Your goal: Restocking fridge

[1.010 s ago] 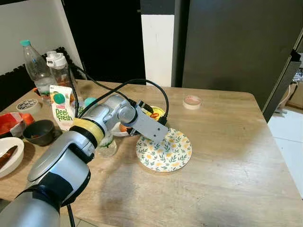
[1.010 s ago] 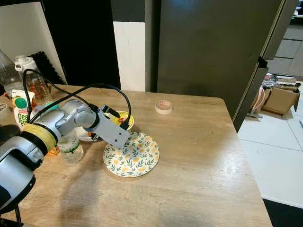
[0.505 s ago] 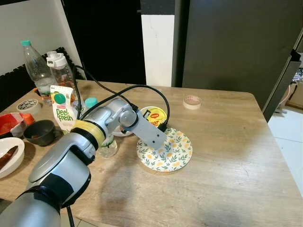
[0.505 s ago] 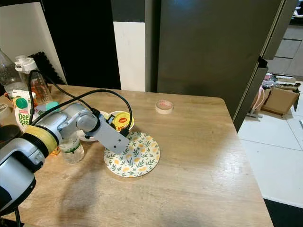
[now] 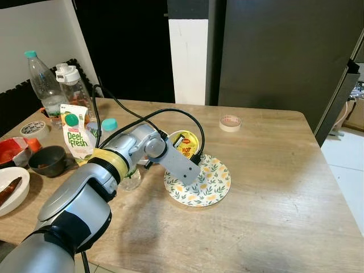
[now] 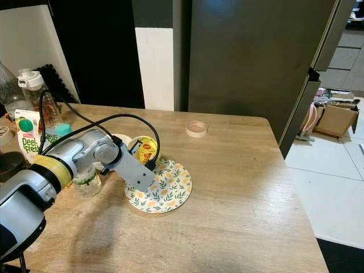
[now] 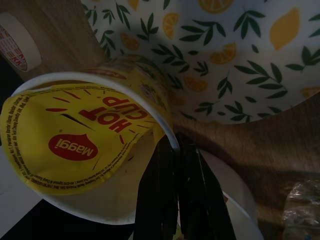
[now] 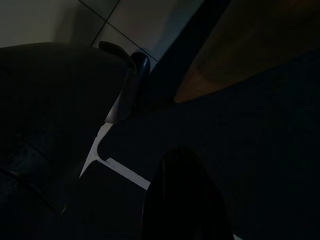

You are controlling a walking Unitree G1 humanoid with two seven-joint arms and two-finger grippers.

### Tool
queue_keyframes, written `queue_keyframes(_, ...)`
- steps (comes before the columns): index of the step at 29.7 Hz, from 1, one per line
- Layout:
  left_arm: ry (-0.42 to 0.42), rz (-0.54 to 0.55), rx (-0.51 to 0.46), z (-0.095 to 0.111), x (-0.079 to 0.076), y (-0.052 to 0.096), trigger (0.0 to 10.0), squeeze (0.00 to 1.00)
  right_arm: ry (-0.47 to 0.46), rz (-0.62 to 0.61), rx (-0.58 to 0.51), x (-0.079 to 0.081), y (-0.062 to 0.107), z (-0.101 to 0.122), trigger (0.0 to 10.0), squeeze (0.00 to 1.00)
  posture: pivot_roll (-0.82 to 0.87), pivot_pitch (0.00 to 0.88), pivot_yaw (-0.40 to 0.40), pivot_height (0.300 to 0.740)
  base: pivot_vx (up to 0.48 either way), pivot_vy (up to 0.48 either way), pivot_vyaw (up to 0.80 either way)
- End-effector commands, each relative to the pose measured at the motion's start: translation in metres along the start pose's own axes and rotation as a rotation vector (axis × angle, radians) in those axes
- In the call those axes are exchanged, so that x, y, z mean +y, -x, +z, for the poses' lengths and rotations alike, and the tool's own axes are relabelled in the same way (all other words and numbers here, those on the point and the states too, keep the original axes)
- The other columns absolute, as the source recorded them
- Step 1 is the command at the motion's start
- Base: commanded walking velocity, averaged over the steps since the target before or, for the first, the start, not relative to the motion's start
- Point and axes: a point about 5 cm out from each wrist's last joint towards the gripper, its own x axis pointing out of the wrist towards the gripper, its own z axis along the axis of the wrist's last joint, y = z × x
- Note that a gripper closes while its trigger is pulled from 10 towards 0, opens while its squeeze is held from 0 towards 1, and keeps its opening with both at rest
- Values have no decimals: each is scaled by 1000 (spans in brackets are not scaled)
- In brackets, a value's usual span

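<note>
One wooden table [image 5: 273, 187] runs across the head views, with a tall dark fridge [image 5: 284, 57] behind it, a white pillar beside that, and pale floor tiles to the right. Left arm reaches across the table; left gripper [image 5: 195, 152] sits at the Maggi Hot Cup noodle cup [image 5: 185, 142], which is tilted with its yellow lid facing up and toward the camera, at the back edge of the lemon-print plate [image 5: 207, 185]. Tape roll [image 5: 230, 122] lies well apart near the far edge. Left side clutter: Peel Fresh juice carton [image 5: 78, 136], two clear bottles behind it, dark bowl [image 5: 48, 160], white bowl cut off by the frame edge. Small bottle just behind the forearm is mostly hidden.

Right eye view: same layout; cardboard box [image 6: 336, 120] on the floor past the fridge, partly cut off.

Left wrist view: black fingers [image 7: 165, 195] are pinched together on the cup's white rim, so the gripper is clamped on the noodle cup. Cup leans over the plate's edge; a white dish shows under the fingers, partly hidden.

Right wrist view: very dark. Right gripper [image 8: 182, 200] shows as one black shape, can't tell if parted or closed. Table edge and floor tiles are faintly visible.
</note>
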Motion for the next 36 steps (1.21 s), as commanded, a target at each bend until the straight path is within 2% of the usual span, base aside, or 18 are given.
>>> queue_keyframes(1, 19, -18, -27, 2, -5, -3, 0, 0, -11, 43, 19, 11, -1, -5, 10000, 0, -111, 0, 58, 740, 0, 0, 0)
queue_keyframes(2, 41, -25, -65, 3, -4, 1, 784, 0, -10, 43, 16, 12, -2, -3, 10000, 0, -111, 0, 58, 740, 0, 0, 0)
queue_keyframes(3, 41, -25, -65, 3, -4, 1, 784, 0, -10, 43, 16, 12, -2, -3, 10000, 0, -111, 0, 58, 740, 0, 0, 0)
queue_keyframes(5, 65, -49, -136, 5, -2, 11, 941, 0, -10, 43, 11, 12, -2, 1, 10000, 0, -109, 0, 55, 740, 0, 0, 0)
queue_keyframes(6, 80, -70, -170, 6, -2, 18, 431, 0, -8, 43, 8, 12, -2, 2, 10000, 0, -109, 0, 55, 740, 0, 0, 0)
queue_keyframes(7, 74, -78, -173, 5, -1, 23, 0, 0, -8, 44, 6, 12, -3, 4, 10000, 0, -109, 0, 55, 740, 0, 0, 0)
queue_keyframes(10, 80, -108, -186, 4, -1, 31, 0, 0, -6, 49, 1, 12, -3, 5, 10000, 0, -109, 0, 55, 740, 0, 0, 0)
queue_keyframes(16, 59, -129, -189, 4, -2, 36, 0, 0, -6, 54, -2, 12, -2, 5, 10000, 0, -106, 0, 59, 740, 0, 0, 0)
queue_keyframes(17, 52, -131, -186, 4, -2, 37, 510, 0, -6, 55, -1, 12, -2, 4, 10000, 0, -106, 0, 59, 740, 0, 0, 0)
queue_keyframes(18, 50, -133, -185, 5, -2, 37, 510, 0, -6, 56, -1, 12, -2, 4, 10000, 0, -106, 0, 59, 740, 0, 0, 0)
queue_keyframes(19, 39, -143, -180, 5, -3, 38, 4353, 0, -6, 57, -1, 12, -2, 4, 10000, 0, -106, 0, 59, 740, 0, 0, 0)
queue_keyframes(20, 32, -150, -177, 5, -4, 39, 4353, 0, -6, 58, 0, 13, -3, 4, 10000, 0, -106, 0, 59, 740, 0, 0, 0)
queue_keyframes(21, 24, -157, -180, 7, -6, 39, 10000, 0, -5, 58, 1, 13, -3, 4, 10000, 0, -106, 0, 59, 740, 0, 0, 0)
queue_keyframes(32, -21, -185, -224, 21, -10, 35, 10000, 0, -2, 63, 1, 21, -4, 6, 10000, 0, -108, 0, 58, 740, 0, 0, 0)
queue_keyframes(33, -31, -188, -223, 22, -10, 35, 10000, 278, -2, 65, 0, 23, -5, 7, 10000, 0, -108, 0, 59, 740, 0, 0, 0)
queue_keyframes(34, -31, -188, -223, 22, -10, 35, 10000, 278, -2, 65, 0, 23, -5, 7, 10000, 0, -108, 0, 59, 740, 0, 0, 0)
queue_keyframes(35, -37, -187, -227, 24, -10, 34, 10000, 1000, -2, 66, -1, 24, -5, 8, 10000, 0, -108, 0, 59, 740, 0, 0, 0)
queue_keyframes(36, -46, -176, -227, 25, -9, 34, 10000, 1000, -2, 67, -3, 24, -5, 9, 10000, 0, -108, 0, 59, 740, 0, 0, 0)
